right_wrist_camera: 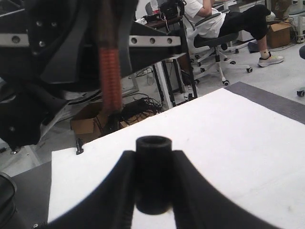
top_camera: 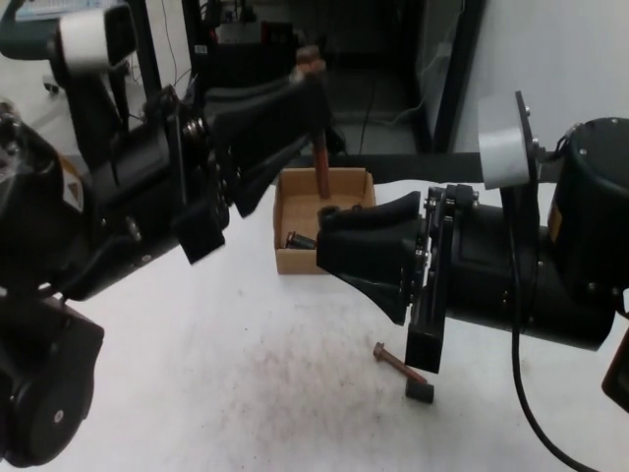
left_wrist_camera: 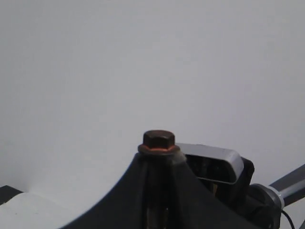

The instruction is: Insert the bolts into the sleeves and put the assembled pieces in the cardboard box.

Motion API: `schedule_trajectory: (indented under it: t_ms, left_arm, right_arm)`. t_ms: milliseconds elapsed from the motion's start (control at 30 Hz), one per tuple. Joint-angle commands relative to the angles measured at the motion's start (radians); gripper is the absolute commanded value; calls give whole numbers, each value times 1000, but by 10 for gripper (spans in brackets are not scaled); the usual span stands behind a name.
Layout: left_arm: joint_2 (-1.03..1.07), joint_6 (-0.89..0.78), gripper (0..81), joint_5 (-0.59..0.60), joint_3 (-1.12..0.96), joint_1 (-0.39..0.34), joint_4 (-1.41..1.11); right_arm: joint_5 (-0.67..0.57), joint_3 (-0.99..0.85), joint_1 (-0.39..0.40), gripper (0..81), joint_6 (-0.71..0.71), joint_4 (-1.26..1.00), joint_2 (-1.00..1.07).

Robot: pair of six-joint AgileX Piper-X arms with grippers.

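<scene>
While the bolt (top_camera: 320,138) hangs upright with its head on top, its threaded tip sits above the sleeve (right_wrist_camera: 153,176) and off to one side of it, and the two are not touching. The sleeve's open bore faces up, ready to take it.

Left claw (left_wrist_camera: 158,160) is pinched tight on the shank just under the hex head, so the thread is free. Right claw (right_wrist_camera: 153,155) is closed snug round the sleeve's body with the mouth left clear. Good grips, both of them. From the high view the pair hover over the box (top_camera: 291,197), where a dark piece (top_camera: 300,239) already lies. A loose bolt (top_camera: 393,356) waits on the table (top_camera: 246,374) beside the right arm.

So the step, by my reading, is the insertion itself, and it's all about lining up. The tip has to slide across until it is dead centre over the bore, and the right wrist view is the one to judge that by. The bolt should stay plumb and the sleeve steady. Then it's a slow, straight descent, because any tilt would likely catch the thread on the rim and cock the sleeve in its grip. Neither claw should let go before the shank is well seated. The box sits close by for the drop.
</scene>
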Motion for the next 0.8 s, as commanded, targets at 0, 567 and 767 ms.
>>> schedule_trajectory:
  t_ms: [0,567,767]
  left_arm:
    - [-1,35,1,22,-12,0,18]
    - [-1,121,1,5,-12,0,96]
    - [-1,117,1,-42,-12,0,96]
  right_arm:
    - [1,-5,3,8,1,-20,-2]
    - [1,-5,3,8,1,-20,-2]
    - [-7,-5,5,8,-160,-20,-2]
